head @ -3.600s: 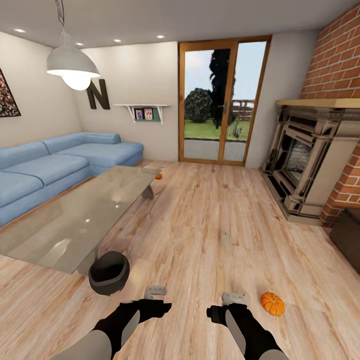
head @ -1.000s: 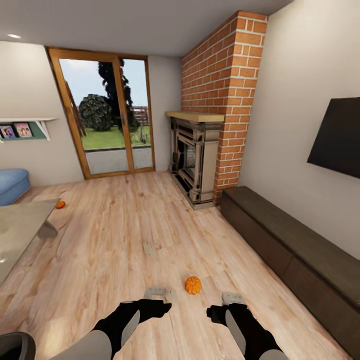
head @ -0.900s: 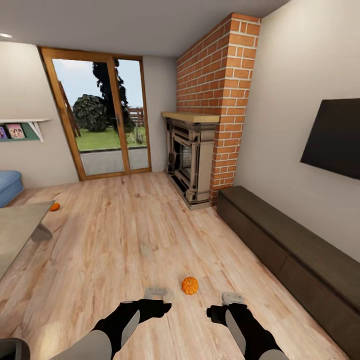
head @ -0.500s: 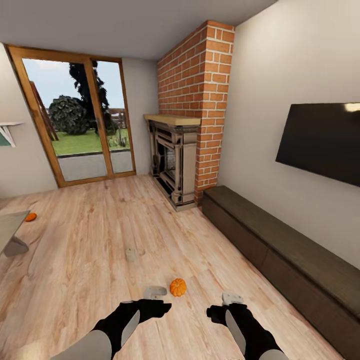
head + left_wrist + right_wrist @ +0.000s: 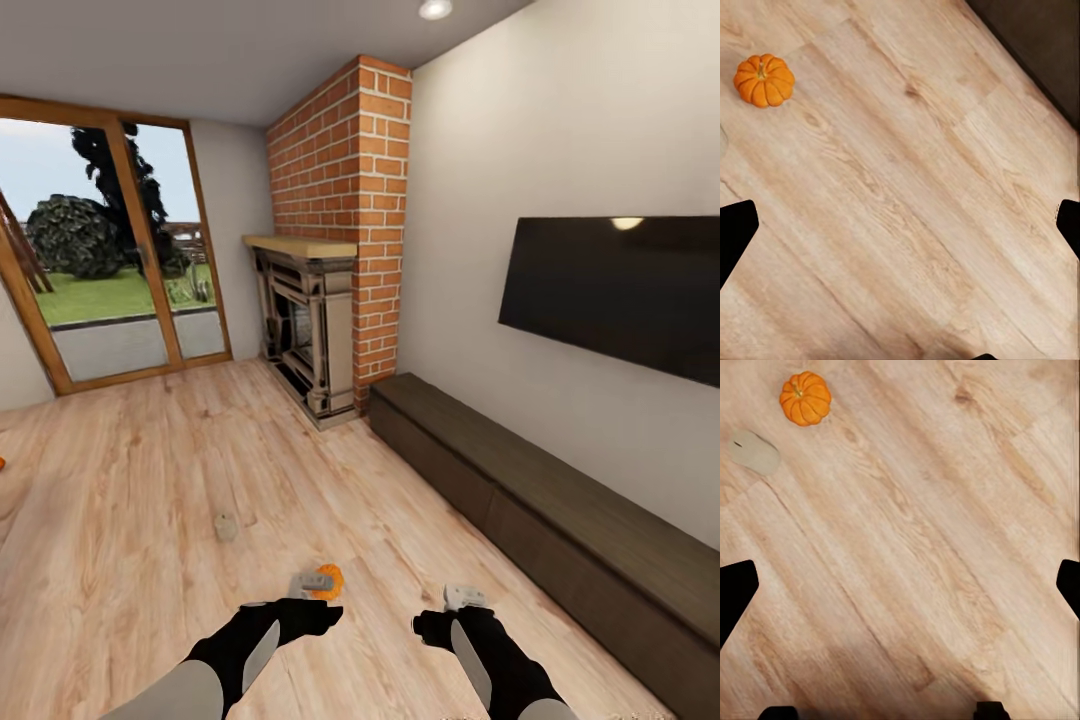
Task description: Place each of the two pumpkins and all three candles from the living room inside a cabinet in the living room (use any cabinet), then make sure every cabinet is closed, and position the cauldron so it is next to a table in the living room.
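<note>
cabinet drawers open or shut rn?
Shut, as far as visible. The cabinet shows flat dark fronts flush along its length, with no pale drawer interior exposed. Its near end runs out of the head view.

Head camera: high on the robot, facing forward and down across the wood floor [image 5: 150, 480] toward the brick fireplace [image 5: 310, 335]. The long dark cabinet [image 5: 540, 510] runs from beside the fireplace toward the camera.

Left wrist camera: looks steeply down at the floor from well above it. The pumpkin [image 5: 764, 79] sits near one corner of the frame, the cabinet's dark edge [image 5: 1042, 45] in another.

Right wrist camera: same steep downward look, similar height over the planks.

Shared: all three views take in the pumpkin and the floor around it; head and right wrist views both show a candle [image 5: 754, 452] near the pumpkin.
</note>
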